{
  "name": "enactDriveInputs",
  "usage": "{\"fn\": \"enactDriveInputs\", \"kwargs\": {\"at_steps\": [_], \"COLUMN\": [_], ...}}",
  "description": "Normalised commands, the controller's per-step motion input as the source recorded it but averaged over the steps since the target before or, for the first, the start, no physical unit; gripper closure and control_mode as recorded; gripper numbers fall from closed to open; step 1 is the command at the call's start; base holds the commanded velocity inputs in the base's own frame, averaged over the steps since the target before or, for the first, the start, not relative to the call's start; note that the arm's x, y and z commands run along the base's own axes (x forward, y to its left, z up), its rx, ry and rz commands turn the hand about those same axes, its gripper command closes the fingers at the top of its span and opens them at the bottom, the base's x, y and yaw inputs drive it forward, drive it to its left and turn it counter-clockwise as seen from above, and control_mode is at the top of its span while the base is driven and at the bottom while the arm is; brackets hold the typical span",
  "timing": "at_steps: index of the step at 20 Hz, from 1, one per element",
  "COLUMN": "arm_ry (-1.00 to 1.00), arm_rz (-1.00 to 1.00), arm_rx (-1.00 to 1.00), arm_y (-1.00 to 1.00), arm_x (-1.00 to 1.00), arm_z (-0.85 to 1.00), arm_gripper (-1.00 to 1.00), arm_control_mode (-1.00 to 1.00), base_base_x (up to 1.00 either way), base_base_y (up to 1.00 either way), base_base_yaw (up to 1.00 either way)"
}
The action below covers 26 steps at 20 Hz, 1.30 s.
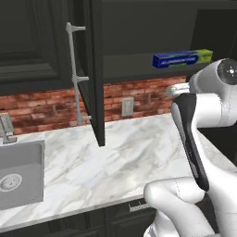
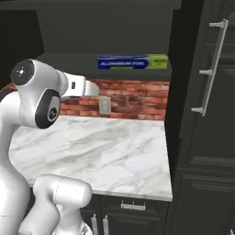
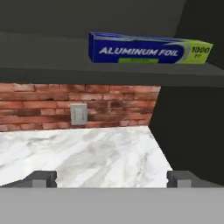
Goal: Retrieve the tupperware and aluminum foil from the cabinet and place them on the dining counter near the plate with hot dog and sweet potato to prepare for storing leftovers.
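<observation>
- The cabinet (image 1: 139,41) stands open, one door (image 1: 95,69) swung out edge-on over the counter with one long silver bar handle (image 1: 73,74) on it; a second bar handle (image 2: 212,69) sits on its other door, swung open at the right.
- One marble countertop (image 2: 101,156) runs below, with a single sink (image 1: 21,173) at its far left and one wall outlet (image 3: 79,114) on the brick behind.
- One box of aluminum foil (image 3: 148,50) lies lengthwise on the lower cabinet shelf (image 3: 109,72), near its front edge, lettering facing out. I count no other item on that shelf.
- That box, I'd judge, is light and stiff along its length but only thin card, so it would dent under a hard squeeze. Its printed faces look smooth and a bit slippery. Taking it across the narrow width near the middle should keep it from tipping.
- The gripper (image 3: 112,177) sits below the shelf, level with the brick, its two fingertips (image 3: 41,178) spread wide with nothing between them.
</observation>
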Motion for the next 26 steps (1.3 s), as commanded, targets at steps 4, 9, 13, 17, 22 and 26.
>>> {"fn": "enactDriveInputs", "kwargs": {"at_steps": [4,9,13,17,22,26], "arm_ry": [-0.18,0.01,0.07,0.02,0.00,0.03], "arm_rz": [-0.23,-0.03,-0.02,-0.02,-0.05,-0.07], "arm_rx": [0.13,0.16,0.08,0.02,0.00,0.00], "arm_y": [0.04,0.00,0.01,0.17,0.28,0.26], "arm_x": [0.12,0.21,0.41,0.58,0.63,0.65], "arm_z": [0.34,0.67,0.30,0.03,0.00,0.00], "arm_gripper": [-1.00,-1.00,-1.00,-1.00,-1.00,-1.00], "arm_control_mode": [-1.00,-1.00,-1.00,-1.00,-1.00,-1.00], "base_base_x": [0.00,0.00,0.00,0.00,0.00,0.00], "base_base_y": [0.00,0.00,0.00,0.00,0.00,0.00], "base_base_yaw": [0.00,0.00,0.00,0.00,0.00,0.00]}}
